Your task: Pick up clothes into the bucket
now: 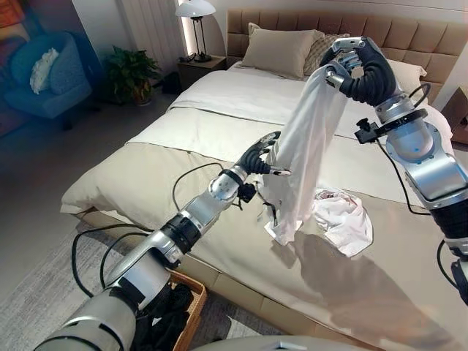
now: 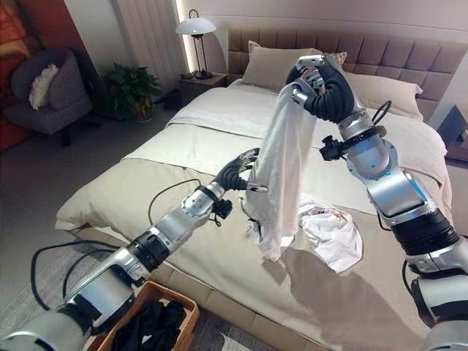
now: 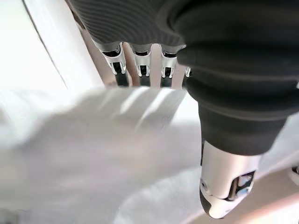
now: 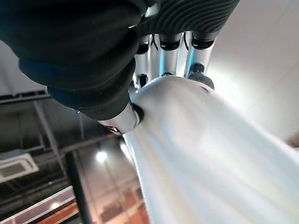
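- A woven basket (image 2: 157, 322) is seen nearest, on the floor at the foot of the bed (image 1: 146, 183), with dark clothes (image 2: 150, 325) lying inside it
- The left arm is stretched from the lower left out over the bed's beige cover
- The left robot hand (image 1: 261, 155) is placed against the hanging white garment (image 1: 303, 157) at about its middle; in the left wrist view the fingers (image 3: 140, 65) are seen reaching behind the cloth and the thumb (image 3: 229, 191) lies in front of it, but the hand is open and the cloth isn't pinched between them
- The white garment is held up in the air above the bed, hanging down long and narrow, with its lower end just above the cover
- A second white garment (image 1: 344, 219) with a little red print is left crumpled on the beige cover, just beside the lower end of the hanging one
- The right robot hand (image 1: 344, 62) is raised high over the bed and is clenched on the top of the hanging garment; in the right wrist view the cloth is seen gripped between thumb and fingers
- Pillows (image 1: 281, 50) are set against the padded headboard farther back
- A lamp (image 1: 195, 22) on a bedside cabinet, a potted plant (image 1: 131, 73) and a blue armchair (image 1: 47, 80) are seen farthest, beyond the bed on the left
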You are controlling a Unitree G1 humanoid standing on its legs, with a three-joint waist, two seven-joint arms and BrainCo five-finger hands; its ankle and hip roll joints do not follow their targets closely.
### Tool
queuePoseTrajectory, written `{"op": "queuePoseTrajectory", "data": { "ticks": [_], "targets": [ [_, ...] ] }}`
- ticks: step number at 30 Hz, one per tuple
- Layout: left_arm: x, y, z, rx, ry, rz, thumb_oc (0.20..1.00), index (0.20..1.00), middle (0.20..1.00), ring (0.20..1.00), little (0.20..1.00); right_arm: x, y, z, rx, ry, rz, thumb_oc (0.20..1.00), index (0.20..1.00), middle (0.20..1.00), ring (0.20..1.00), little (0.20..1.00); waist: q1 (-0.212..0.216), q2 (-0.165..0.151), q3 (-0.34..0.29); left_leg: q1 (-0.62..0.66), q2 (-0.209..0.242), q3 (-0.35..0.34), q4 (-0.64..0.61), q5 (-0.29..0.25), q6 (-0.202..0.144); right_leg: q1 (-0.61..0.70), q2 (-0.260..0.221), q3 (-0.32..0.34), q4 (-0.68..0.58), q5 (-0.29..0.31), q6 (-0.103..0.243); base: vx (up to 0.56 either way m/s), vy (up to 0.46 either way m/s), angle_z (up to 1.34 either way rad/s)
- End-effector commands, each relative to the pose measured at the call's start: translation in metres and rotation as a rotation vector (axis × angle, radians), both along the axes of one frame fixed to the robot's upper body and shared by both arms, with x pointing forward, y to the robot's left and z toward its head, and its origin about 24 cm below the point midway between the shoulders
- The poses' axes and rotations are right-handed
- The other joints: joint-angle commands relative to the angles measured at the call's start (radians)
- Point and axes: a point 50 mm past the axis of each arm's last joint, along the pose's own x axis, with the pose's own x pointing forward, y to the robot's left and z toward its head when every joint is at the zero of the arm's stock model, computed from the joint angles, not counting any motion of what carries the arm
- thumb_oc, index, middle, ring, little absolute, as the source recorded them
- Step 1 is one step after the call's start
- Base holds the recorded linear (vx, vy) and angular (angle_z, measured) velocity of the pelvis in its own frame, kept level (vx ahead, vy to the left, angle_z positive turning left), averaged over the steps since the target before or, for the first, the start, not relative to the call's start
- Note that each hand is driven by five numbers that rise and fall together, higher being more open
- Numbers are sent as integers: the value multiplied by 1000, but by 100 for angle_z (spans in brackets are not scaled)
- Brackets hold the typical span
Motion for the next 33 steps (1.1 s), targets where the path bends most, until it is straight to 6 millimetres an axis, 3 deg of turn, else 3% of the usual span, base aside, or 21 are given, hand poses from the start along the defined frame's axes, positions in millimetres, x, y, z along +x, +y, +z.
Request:
{"op": "queuePoseTrajectory", "data": {
  "ticks": [1,10,17,18,19,29,31,32,33],
  "targets": [
    [12,-17,25,32,-78,-28,1000,1000,1000,1000,1000,-12,23,34,16,-141,130,200,200,200,200,200,14,-53,-31,-35,-14,-12,135,-115,-4,-68,-49,-8,114,3,39,0,0,0],
    [-8,-52,31,-89,46,-238,1000,1000,1000,1000,1000,-24,44,34,15,-133,273,200,200,200,200,200,2,-42,-35,-36,-18,-11,143,-126,-2,-70,-51,0,116,0,41,4,1,0],
    [-10,-60,27,-63,59,-253,1000,1000,1000,1000,1000,-28,50,33,28,-134,309,200,200,200,200,200,-1,-42,-28,-48,-23,-6,150,-119,1,-83,-54,6,118,11,42,-5,12,-5],
    [-12,-63,24,-68,82,-267,338,338,338,338,338,-28,51,34,35,-142,311,200,200,200,200,200,-3,-39,-28,-41,-22,-5,149,-128,1,-80,-53,10,120,4,44,3,18,-4],
    [-12,-64,23,-73,93,-270,200,200,200,200,200,-28,51,35,39,-148,309,200,200,200,200,200,-3,-39,-27,-42,-22,-4,148,-128,2,-81,-54,11,120,5,44,3,18,-3],
    [-11,-56,1,-20,136,-237,200,200,200,200,200,-24,38,42,138,-205,241,200,200,200,200,200,-7,-39,-29,-47,-28,0,150,-127,11,-95,-55,26,126,12,45,4,6,-1],
    [-10,-53,-2,0,126,-222,200,200,200,200,200,-22,32,41,157,-208,205,564,564,564,564,564,-4,-39,-28,-48,-29,-2,151,-127,13,-94,-55,25,128,9,45,0,0,0],
    [-10,-51,-3,20,114,-217,200,200,200,200,200,-20,28,40,170,-209,186,831,831,831,831,831,-3,-38,-27,-47,-29,-3,151,-127,13,-93,-56,24,128,9,44,0,0,0],
    [-8,-48,-4,47,95,-203,200,200,200,200,200,-20,22,38,193,-210,168,1000,1000,1000,1000,1000,-2,-39,-27,-47,-30,-5,152,-128,14,-91,-56,23,130,7,44,0,0,0]
  ]
}}
